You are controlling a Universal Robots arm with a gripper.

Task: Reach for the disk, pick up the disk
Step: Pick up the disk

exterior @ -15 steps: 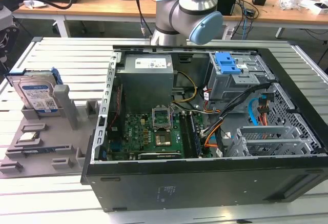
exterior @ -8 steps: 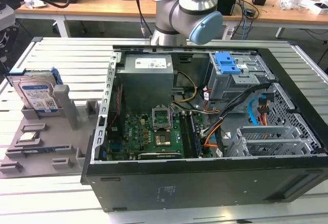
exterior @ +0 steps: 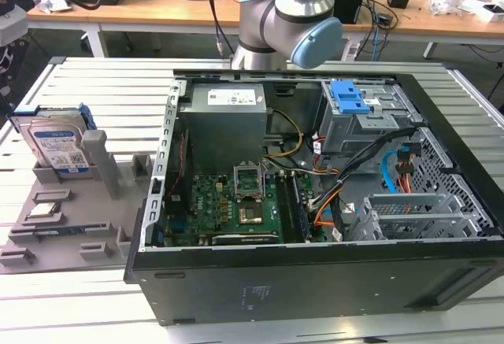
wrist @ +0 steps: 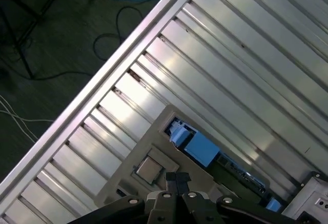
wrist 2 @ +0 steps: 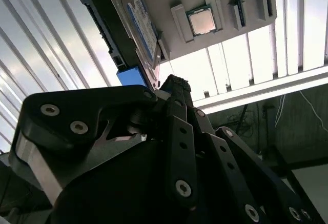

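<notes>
Though the tool (wrist: 177, 179) faces the grey fixture tray (exterior: 79, 202), its fingertips sit pressed together with nothing between them, well apart from the disk (exterior: 55, 143). The disk stands on edge, leaning back, in a slot of that tray at the exterior view's left, beside the open computer case (exterior: 315, 289).

To my eye it is a stiff, dense metal block, fairly heavy for its size. Its smooth faces could slip, and its insides would not like a knock. The blue bracket (wrist 2: 130, 76) along its edges looks the kinder place to grip, across the narrow thickness near the top.

A small silver chip (wrist 2: 203, 21) lies flat in the tray nearby. Everything rests on a ribbed aluminium desk (exterior: 110, 84). Behind it stands a wooden desk (exterior: 157, 9) littered with cables and boxes.
</notes>
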